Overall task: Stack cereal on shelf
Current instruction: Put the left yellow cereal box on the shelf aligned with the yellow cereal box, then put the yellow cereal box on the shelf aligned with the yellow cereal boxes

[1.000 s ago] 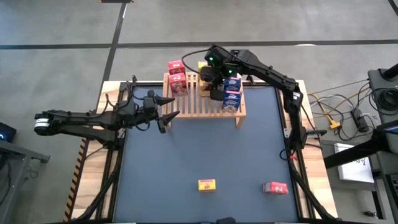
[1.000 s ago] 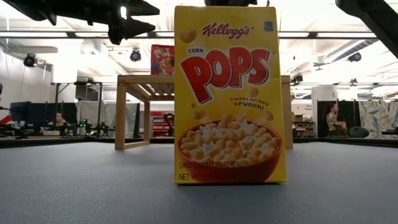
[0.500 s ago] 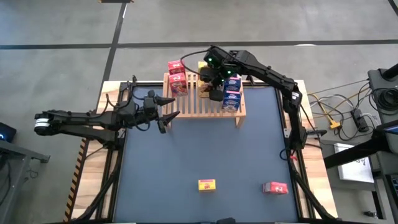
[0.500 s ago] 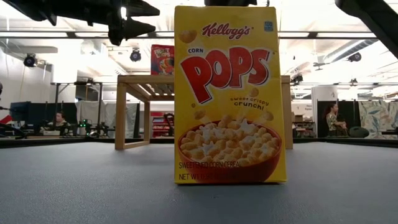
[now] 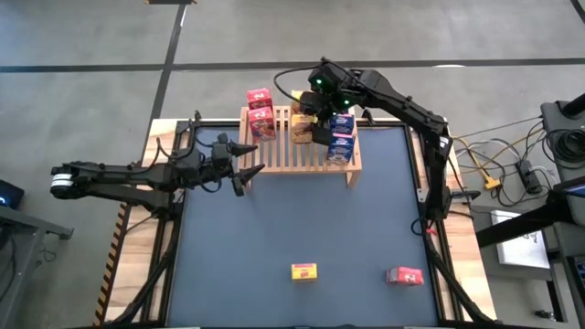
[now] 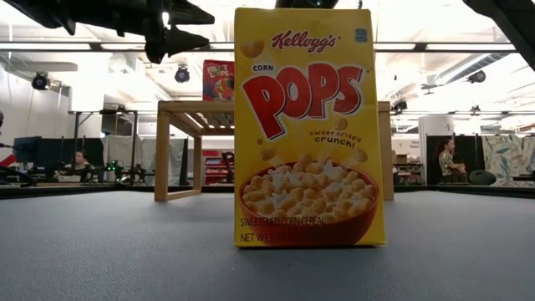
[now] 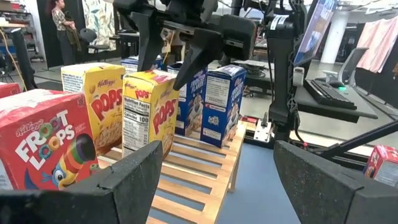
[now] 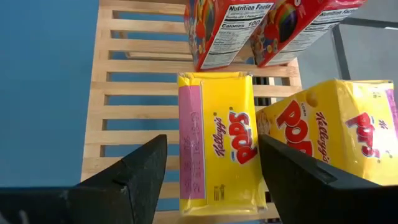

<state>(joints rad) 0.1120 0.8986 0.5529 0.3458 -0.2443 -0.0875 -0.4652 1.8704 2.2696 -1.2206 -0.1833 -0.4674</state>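
The wooden slatted shelf [image 5: 283,157] stands at the table's far side. On its slats stand red cereal boxes [image 5: 261,122], blue ones [image 5: 340,143] and two yellow ones. My right gripper [image 8: 211,140] hovers open over one upright yellow box [image 8: 217,149], a finger on either side of the box's top [image 7: 149,78], apart from it. The other yellow box [image 8: 329,137] stands beside it. My left gripper [image 7: 217,149] waits open and level at the shelf's left end [image 5: 254,157].
A yellow cereal box [image 5: 304,271] and a red one [image 5: 404,276] stand on the blue mat near the front edge. The yellow one fills the low view [image 6: 305,125]. The mat between them and the shelf is bare.
My right gripper has opened and let go of the yellow box on the shelf. It has risen a little toward the far edge. The box stays upright on the slats.
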